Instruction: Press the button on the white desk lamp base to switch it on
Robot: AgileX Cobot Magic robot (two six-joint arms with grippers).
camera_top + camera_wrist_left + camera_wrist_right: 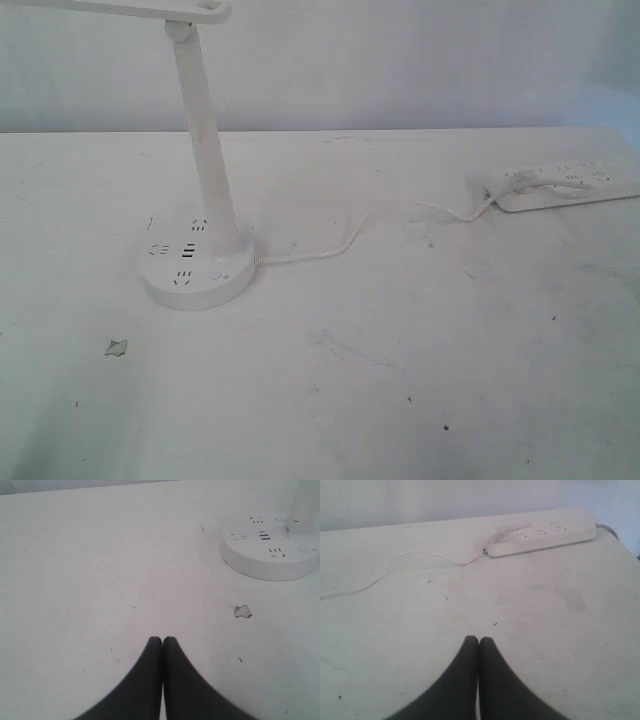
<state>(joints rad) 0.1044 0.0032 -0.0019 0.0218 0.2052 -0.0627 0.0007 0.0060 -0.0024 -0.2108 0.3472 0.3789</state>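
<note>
The button (pixel 215 277) faces up on the front-right of the round white desk lamp base (pixel 200 298), left on the desk (pixel 400 380). The lamp arm (pixel 207 150) stands upright. Its cord (pixel 290 260) runs right to the power strip (pixel 575 185). The left pincer (pixel 162 641) and right pincer (pixel 478 641) are each pressed together, apart from the lamp.

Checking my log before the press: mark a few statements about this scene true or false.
1. The left tool is shut. True.
2. The right tool presses the tiny round white button. False: it hangs over the white table, facing the long white power strip.
3. A thin white cord runs from the round flat white plastic lamp base to that strip. True.
4. The base lies tipped over. False: it sits flat.
</note>
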